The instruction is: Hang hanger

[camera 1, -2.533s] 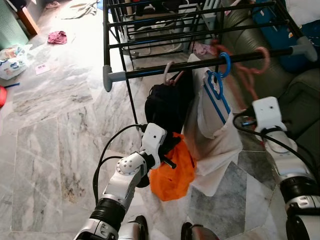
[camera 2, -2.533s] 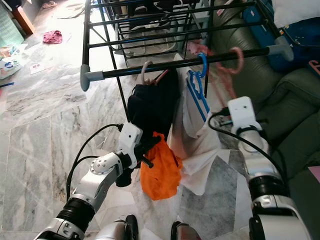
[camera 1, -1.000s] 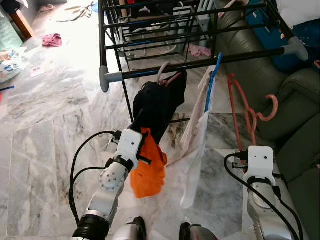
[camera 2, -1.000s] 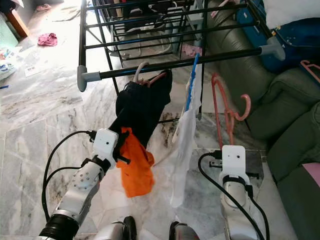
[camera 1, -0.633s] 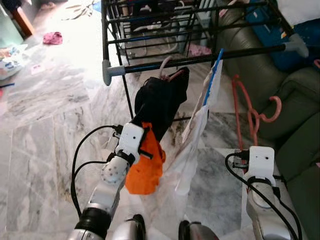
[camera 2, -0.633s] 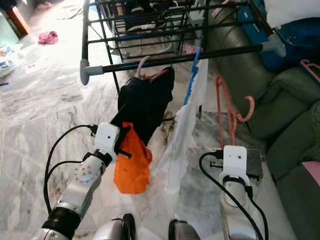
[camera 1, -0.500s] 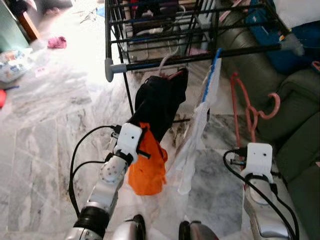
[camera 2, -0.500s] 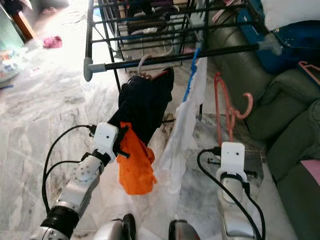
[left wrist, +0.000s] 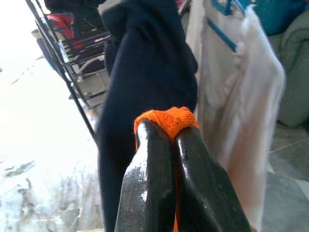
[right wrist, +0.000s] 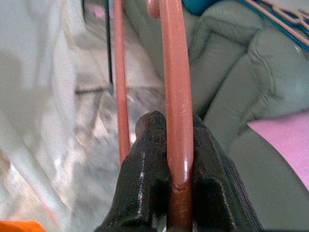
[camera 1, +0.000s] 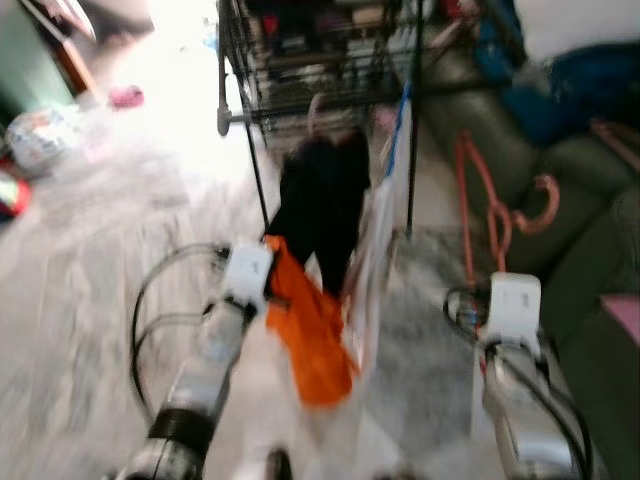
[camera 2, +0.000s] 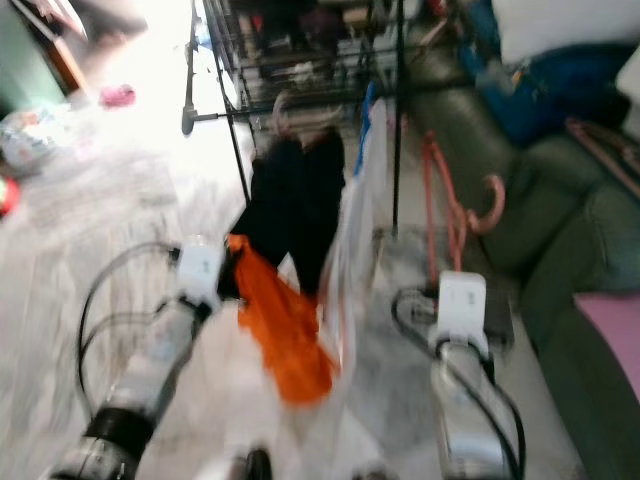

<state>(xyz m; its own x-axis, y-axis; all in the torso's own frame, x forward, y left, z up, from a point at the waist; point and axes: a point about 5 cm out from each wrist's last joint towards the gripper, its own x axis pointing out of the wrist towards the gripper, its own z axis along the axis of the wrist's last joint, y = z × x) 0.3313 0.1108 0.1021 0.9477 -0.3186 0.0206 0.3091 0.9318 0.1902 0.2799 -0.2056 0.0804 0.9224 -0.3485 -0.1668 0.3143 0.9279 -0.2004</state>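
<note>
The eye views are blurred. My right gripper is shut on a salmon-pink plastic hanger, which stands up above my right wrist with its hook toward the sofa, apart from the rack. My left gripper is shut on an orange cloth that dangles below it, just in front of a black garment. That garment hangs on the black drying rack. Beside it hangs a white garment on a blue hanger.
A dark green sofa runs along the right, with a pink cushion and a blue bag on it. Loose items, among them a pink cloth, lie on the marble floor at the far left.
The whole picture has swung and blurred, so the camera moved. The orange cloth now trails out lower and to the right of my left gripper. Both grippers keep their hold.
</note>
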